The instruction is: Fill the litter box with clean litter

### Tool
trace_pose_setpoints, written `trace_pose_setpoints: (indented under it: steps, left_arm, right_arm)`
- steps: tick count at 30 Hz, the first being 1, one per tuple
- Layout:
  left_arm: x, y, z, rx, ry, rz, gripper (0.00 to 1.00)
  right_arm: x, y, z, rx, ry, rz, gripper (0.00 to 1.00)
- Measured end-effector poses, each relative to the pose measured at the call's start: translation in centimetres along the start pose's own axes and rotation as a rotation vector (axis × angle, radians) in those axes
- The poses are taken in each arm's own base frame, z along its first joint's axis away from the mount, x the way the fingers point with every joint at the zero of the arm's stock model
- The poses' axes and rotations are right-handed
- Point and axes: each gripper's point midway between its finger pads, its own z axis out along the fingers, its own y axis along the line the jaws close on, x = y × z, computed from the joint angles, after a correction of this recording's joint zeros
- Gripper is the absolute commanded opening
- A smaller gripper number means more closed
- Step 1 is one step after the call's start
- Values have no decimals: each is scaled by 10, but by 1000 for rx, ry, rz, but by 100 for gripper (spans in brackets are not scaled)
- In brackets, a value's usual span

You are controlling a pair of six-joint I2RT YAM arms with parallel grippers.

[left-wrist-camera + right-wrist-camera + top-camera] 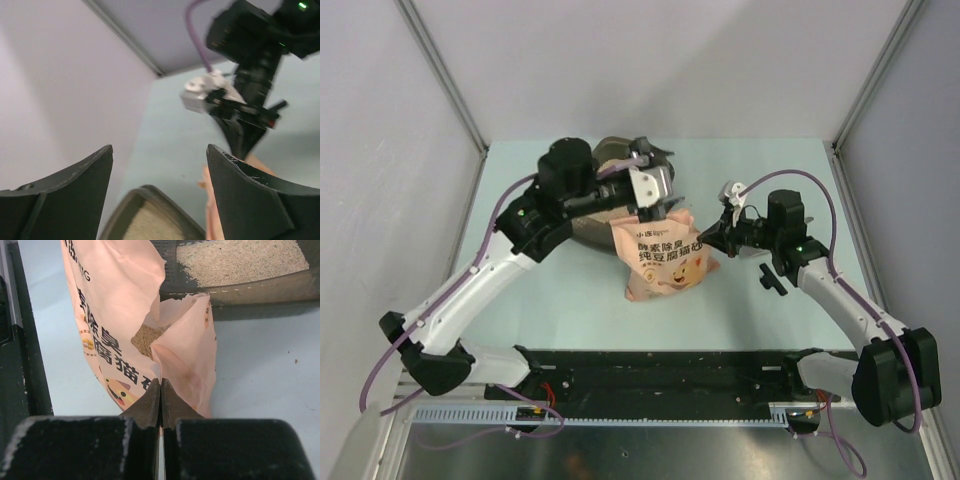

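Note:
The dark litter box (588,234) sits at the back centre of the table, largely under my left arm. Clean litter (240,260) lies inside the litter box (240,290). A salmon-pink cat-print bag (665,262) stands against its near side, mouth open, with granules showing inside. My right gripper (705,240) is at the bag's right edge. In the right wrist view the right gripper (161,382) is shut on a fold of the bag (115,305). My left gripper (665,195) hovers over the bag's top. It stands open and empty (159,147) above the box corner (165,200).
A black base plate (660,370) runs along the near edge between the arm bases. Grey enclosure walls with metal posts (445,75) close in the left, back and right. Pale table surface (570,310) lies in front of the bag.

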Motion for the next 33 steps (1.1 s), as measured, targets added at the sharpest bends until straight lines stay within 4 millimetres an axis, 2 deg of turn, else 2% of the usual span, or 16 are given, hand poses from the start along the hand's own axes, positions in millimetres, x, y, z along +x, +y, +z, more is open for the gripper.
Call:
trace_pose_setpoints:
  steps: [3, 4, 6, 9, 10, 12, 13, 14, 17, 19, 22, 28, 33]
  left_arm:
    - [-16, 30, -10, -89, -28, 15, 72]
    - [-5, 50, -15, -143, 0, 1, 65]
    - [15, 79, -20, -224, 44, -46, 58]
    - [80, 113, -22, -308, 157, -157, 42]
    - [100, 119, -21, -318, 191, -191, 31]
    - [150, 123, -17, -329, 273, -270, 17]
    - [172, 119, -15, -321, 308, -306, 5]
    - [192, 110, -12, -300, 341, -342, 0]
    - [230, 75, -1, -209, 397, -429, 0]
    - [243, 51, 7, -140, 412, -474, 0]
    - [250, 23, 21, -48, 409, -526, 0]
    - [244, -32, 59, 135, 363, -620, 0]
    - [235, -64, 76, 241, 340, -671, 0]
  right_arm:
    - [-1, -3, 3, 3, -9, 6, 0]
    - [-2, -4, 4, 4, -12, 5, 0]
    - [-3, -5, 4, 6, -17, 6, 0]
    - [-3, -6, 4, 9, -21, 3, 0]
    - [-3, -6, 4, 9, -21, 2, 0]
    - [-3, -7, 4, 10, -21, 4, 0]
    - [-3, -7, 4, 11, -21, 5, 0]
    - [-3, -6, 4, 10, -21, 10, 0]
    - [-3, -6, 4, 9, -22, 24, 0]
    - [-3, -4, 4, 7, -22, 36, 0]
    - [-4, -3, 6, 7, -25, 40, 0]
    - [-3, -4, 9, 11, -26, 66, 0]
    - [-3, -3, 9, 7, -25, 75, 0]
